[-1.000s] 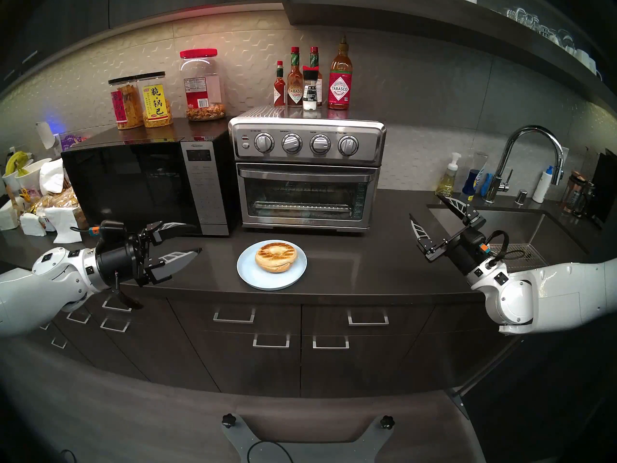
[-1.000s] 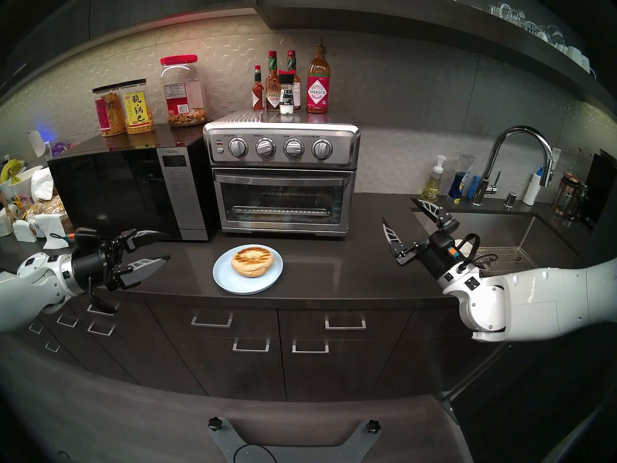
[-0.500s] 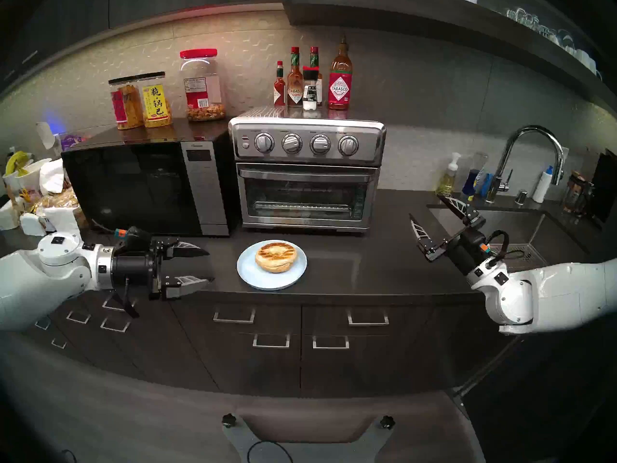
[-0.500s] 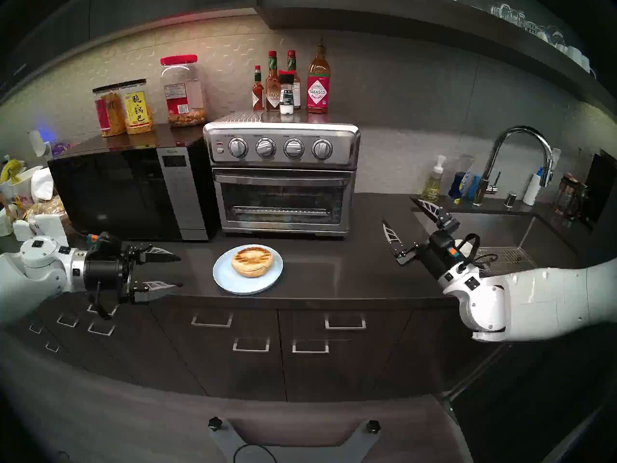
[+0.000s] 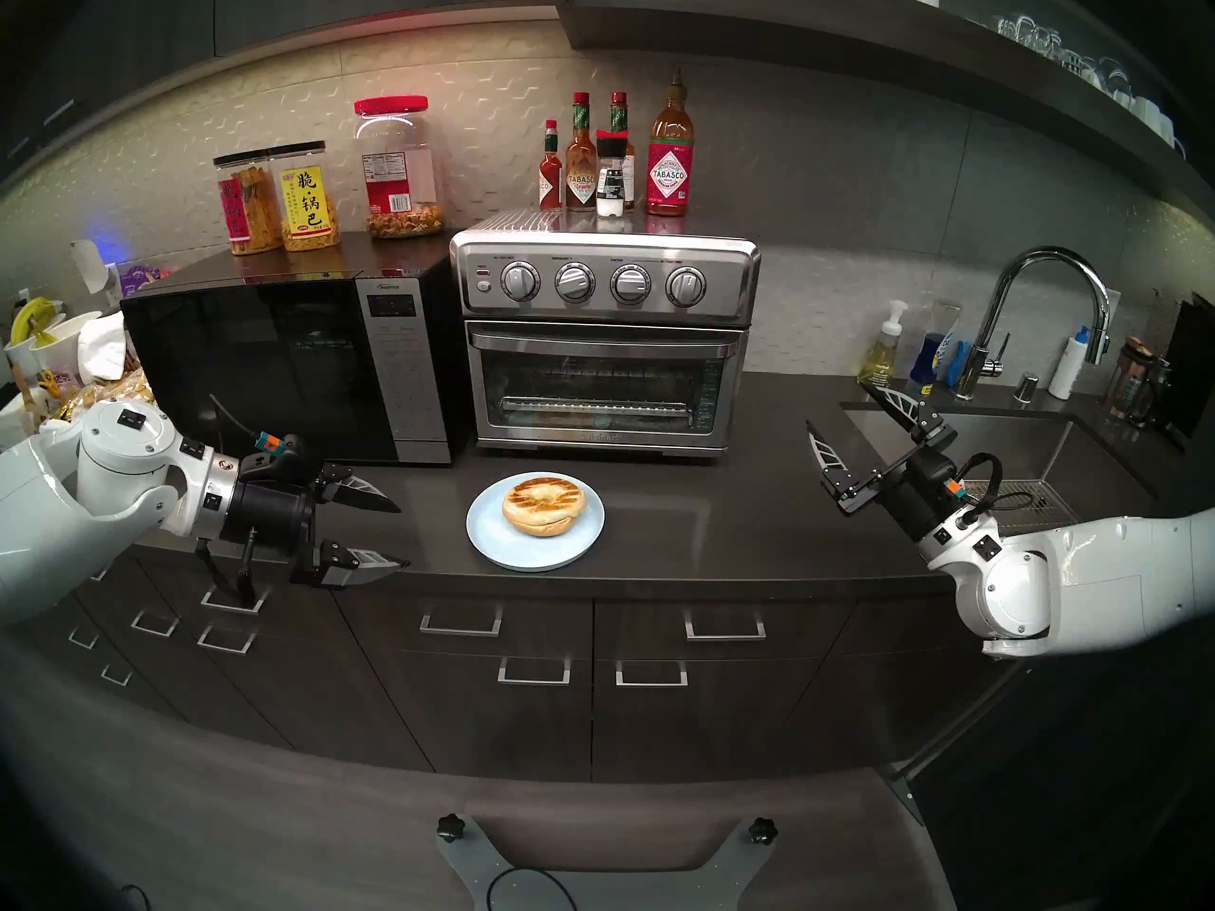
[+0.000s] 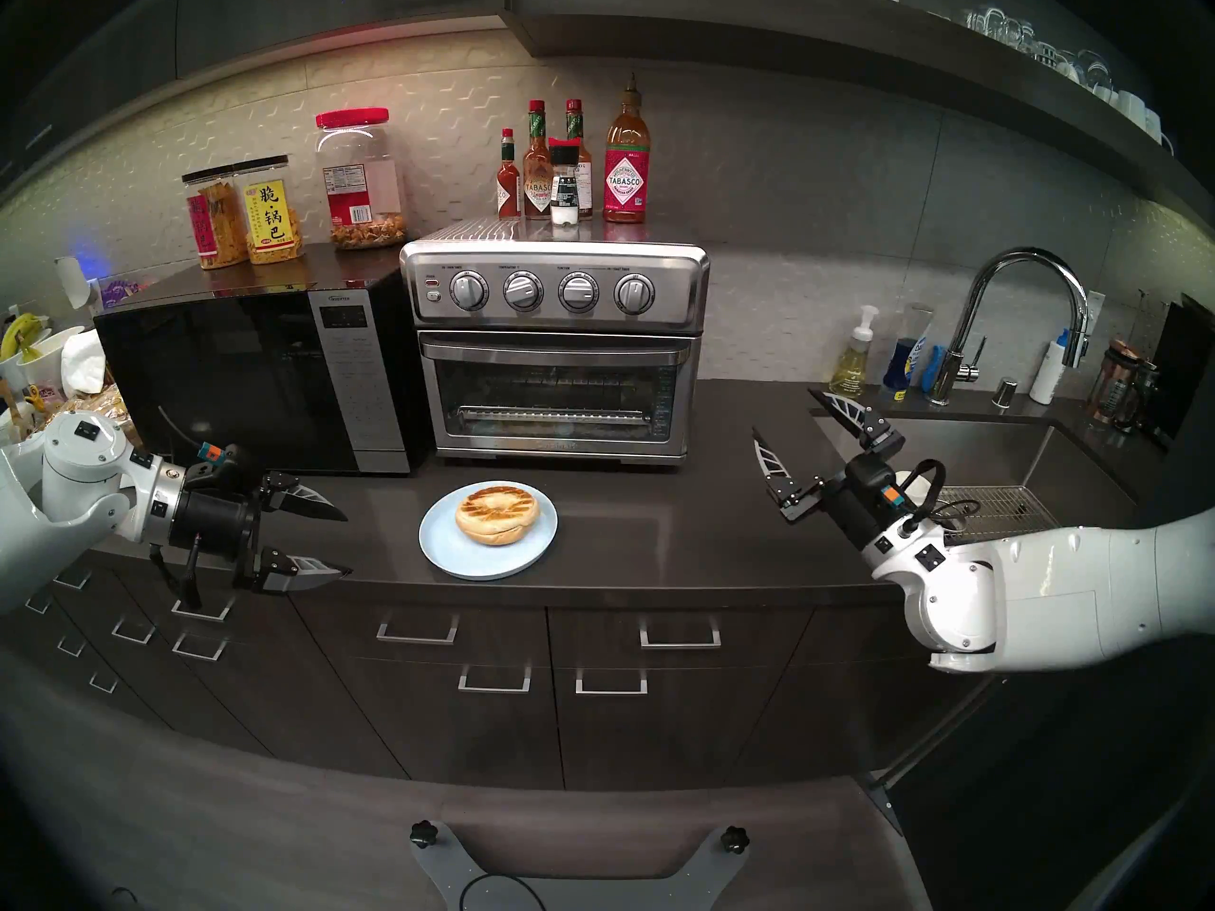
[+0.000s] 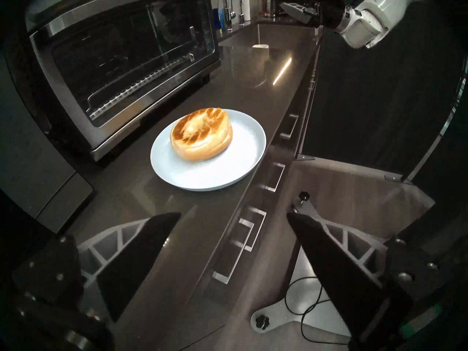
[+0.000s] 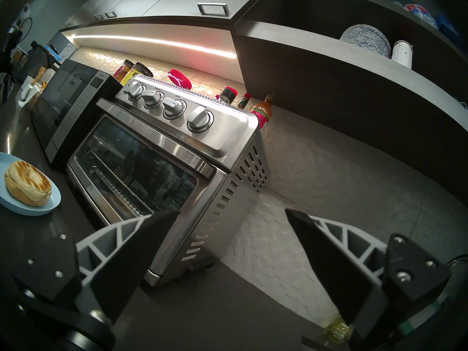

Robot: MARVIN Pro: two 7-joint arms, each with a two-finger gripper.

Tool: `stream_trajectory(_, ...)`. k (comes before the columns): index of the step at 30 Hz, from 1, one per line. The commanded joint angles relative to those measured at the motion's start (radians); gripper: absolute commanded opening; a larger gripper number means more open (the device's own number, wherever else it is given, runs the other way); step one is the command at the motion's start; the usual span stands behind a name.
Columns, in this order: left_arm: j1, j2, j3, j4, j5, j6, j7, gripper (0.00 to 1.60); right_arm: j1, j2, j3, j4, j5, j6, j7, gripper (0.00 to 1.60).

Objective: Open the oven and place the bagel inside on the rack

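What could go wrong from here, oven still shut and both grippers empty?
1. The toaster oven door drops toward the plate in front of it; it may strike the plate or bagel.
2. Hot sauce bottles stand on the oven top; a hard pull on the handle could topple them.
3. The left gripper, open beside the plate, might nudge it off the nearby counter edge.

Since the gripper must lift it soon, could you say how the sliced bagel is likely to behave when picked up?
The bagel looks soft and light, so the fingers may dent it. Its visible cut seam suggests the halves could slide apart. It lies flat on the pale blue plate, so rolling seems unlikely.
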Motion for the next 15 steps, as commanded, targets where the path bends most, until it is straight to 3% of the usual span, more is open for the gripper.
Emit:
stream_trajectory(1,-0.101,-0.116,0.029,-0.014,0.063,0.038,0.059,1.60,0.015,-0.001,0.012,0.001,-0.001,0.000,-0.002,1.60)
stream_trajectory(8,-0.182,-0.206,0.129,-0.003,0.213,0.046,0.075,1.60,0.014,-0.001,0.012,0.002,-0.001,0.000,-0.002,1.60)
stream_trajectory(15,-0.253,-0.259,0.138,0.011,0.316,0.054,0.012,1.60,0.014,-0.001,0.012,0.002,-0.001,0.000,-0.002,1.60)
